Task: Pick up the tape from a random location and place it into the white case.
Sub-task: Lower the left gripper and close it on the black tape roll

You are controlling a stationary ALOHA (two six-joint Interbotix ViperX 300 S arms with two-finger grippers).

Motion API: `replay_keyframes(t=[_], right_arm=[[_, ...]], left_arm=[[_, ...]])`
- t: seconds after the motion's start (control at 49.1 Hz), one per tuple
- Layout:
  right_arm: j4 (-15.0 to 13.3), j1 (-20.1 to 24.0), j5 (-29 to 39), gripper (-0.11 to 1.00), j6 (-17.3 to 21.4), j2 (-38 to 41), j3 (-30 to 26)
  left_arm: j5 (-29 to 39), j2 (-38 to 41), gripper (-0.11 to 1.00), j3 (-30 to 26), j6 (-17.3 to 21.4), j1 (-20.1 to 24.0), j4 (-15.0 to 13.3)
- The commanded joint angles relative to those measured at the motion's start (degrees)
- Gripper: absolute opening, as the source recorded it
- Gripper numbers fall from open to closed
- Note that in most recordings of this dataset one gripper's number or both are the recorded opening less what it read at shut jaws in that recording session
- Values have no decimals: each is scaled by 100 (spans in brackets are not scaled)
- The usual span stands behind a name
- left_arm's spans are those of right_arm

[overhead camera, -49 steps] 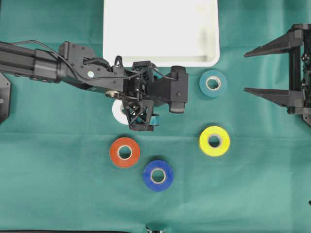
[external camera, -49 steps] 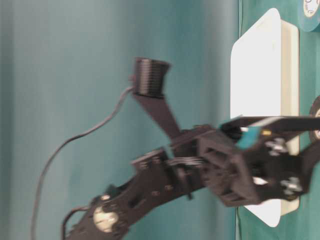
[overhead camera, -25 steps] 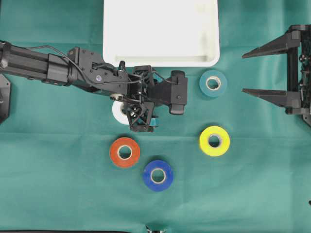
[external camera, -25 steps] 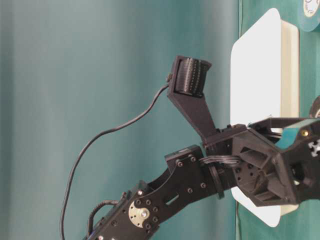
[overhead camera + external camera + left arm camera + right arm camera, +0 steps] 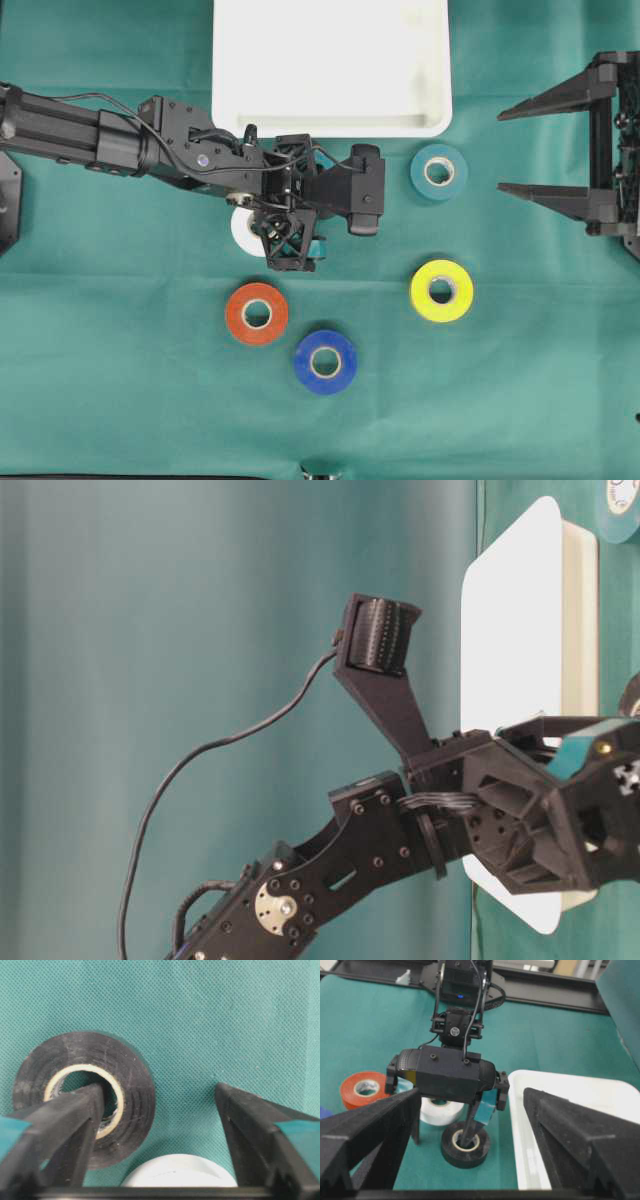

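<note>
Right now the black tape roll (image 5: 82,1105) lies flat on the green cloth (image 5: 210,1015), just below the front edge of the white case (image 5: 330,70) in the overhead view. It is almost wholly hidden under the left gripper (image 5: 160,1105) there, but is plain in both wrist views. One finger (image 5: 75,1115) of that gripper stands inside the roll's cardboard core, against the wall nearer the other finger; the other finger (image 5: 250,1125) stands outside on bare cloth, clearly apart from the roll's outer face. The jaws are thus spread, straddling one wall of the ring and not yet pinching it.

To do this step well, the judgement is that the jaws should close squarely across that wall while staying low, so the pads catch the full height of the roll and not only its top edge. A white roll (image 5: 180,1175) sits touching or almost touching the black one on the wrist side, and a lift that drags sideways could nudge it, so a straight rise seems safer.

Farther out, orange (image 5: 257,313), blue (image 5: 325,361), yellow (image 5: 441,290) and teal (image 5: 438,172) rolls lie well apart. The right gripper (image 5: 560,145) rests open wide at the right edge, holding nothing.
</note>
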Motion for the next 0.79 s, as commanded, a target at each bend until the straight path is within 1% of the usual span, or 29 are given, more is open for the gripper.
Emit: replay_keyframes(t=[0.0, 0.142, 0.204, 0.366, 0.631, 0.773], right_arm=[[-9, -9, -26, 92, 9, 18, -114], [-9, -9, -18, 92, 9, 18, -114], [-9, -9, -18, 92, 9, 18, -114], [-9, 0, -18, 92, 9, 18, -105], [-9, -9, -18, 92, 9, 53, -105], [-9, -9, -18, 92, 9, 62, -105]], left_arm=[[0, -158, 71, -70, -9, 9, -9], [185, -220, 33, -97, 26, -18, 0], [272, -229, 20, -123, 35, -18, 0], [299, -237, 20, -176, 44, -18, 0], [290, -237, 20, -211, 193, -18, 0], [290, -237, 20, -220, 193, -18, 0]])
